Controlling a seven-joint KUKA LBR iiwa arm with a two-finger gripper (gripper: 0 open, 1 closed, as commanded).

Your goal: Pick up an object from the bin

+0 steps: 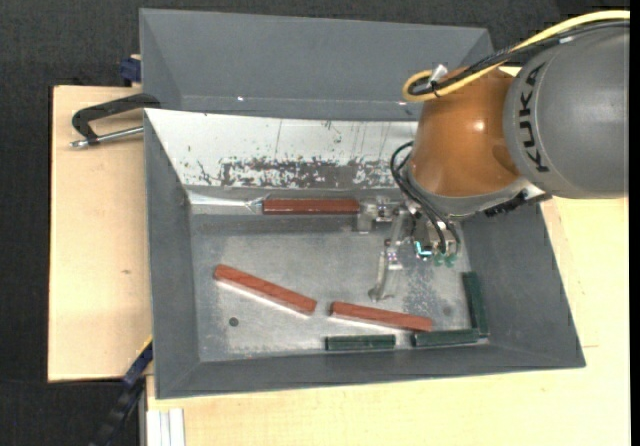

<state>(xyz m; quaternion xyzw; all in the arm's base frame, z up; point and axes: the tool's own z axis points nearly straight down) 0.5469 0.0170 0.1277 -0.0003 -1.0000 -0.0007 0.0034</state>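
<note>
Looking down into the grey bin (165,264), we note the gripper (388,274) low over the floor, right of centre. It is released. The closest thing is a red stick (380,315), lying flat just in front of the gripper tip. A second red stick (263,290) lies well apart to the left, and a third red stick (310,205) rests against the back wall. Dark green sticks (360,342) line the front and right edges.
</note>
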